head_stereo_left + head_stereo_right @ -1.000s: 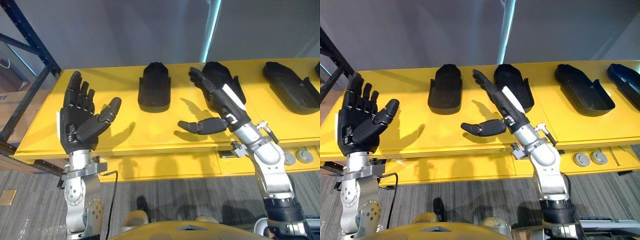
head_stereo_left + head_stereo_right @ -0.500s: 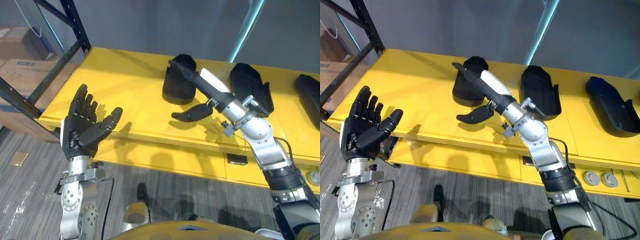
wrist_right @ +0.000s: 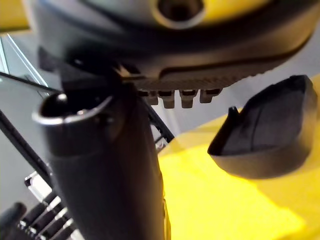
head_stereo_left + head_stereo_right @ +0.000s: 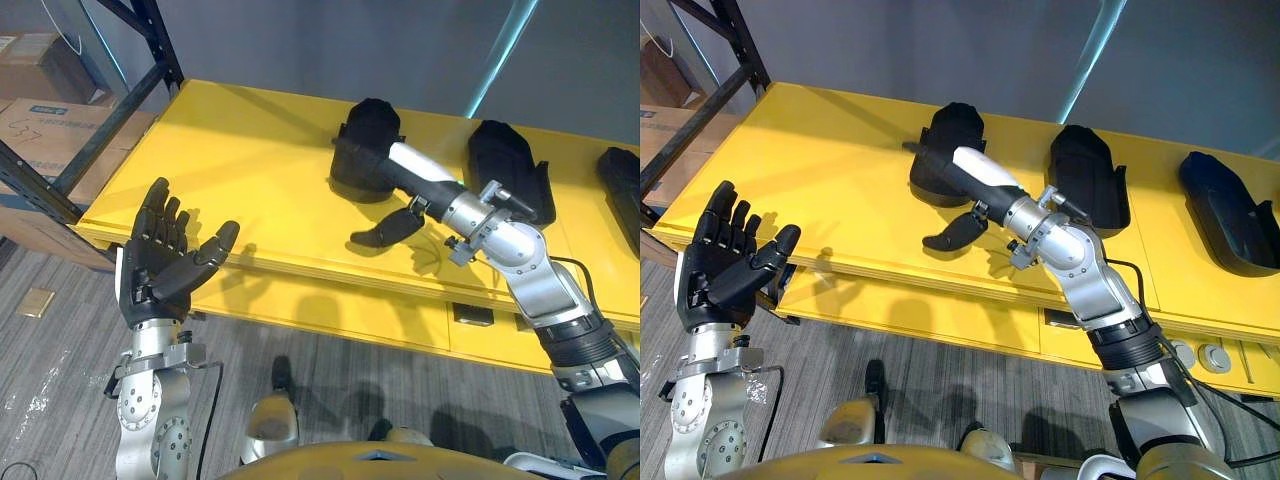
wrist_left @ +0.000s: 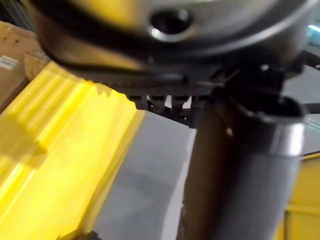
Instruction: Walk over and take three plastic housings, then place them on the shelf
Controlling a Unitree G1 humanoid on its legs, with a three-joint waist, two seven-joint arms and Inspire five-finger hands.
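Left eye view: three black plastic housings lie in a row on a yellow table (image 4: 230,170). The right hand (image 4: 400,170) reaches across to the first housing (image 4: 365,125), its fingers stretched straight over it and its thumb held apart below. Black on black makes it hard to judge whether the fingers touch the housing. The second housing (image 4: 505,160) and third housing (image 4: 625,180) lie untouched further to the robot's right. The left hand (image 4: 160,265) hovers at the table's near edge, palm inward, fingers spread, holding nothing. A dark metal rack (image 4: 110,110) stands beyond the table's left end.

Right eye view: the same layout.

Left wrist view: the thumb juts over yellow table, with nothing in the hand.

Right wrist view: a housing (image 3: 265,140) sits on the table beyond the thumb, not gripped.

The task looks barely begun: no housing is lifted, and all three are left to pick up, carry and shelve.
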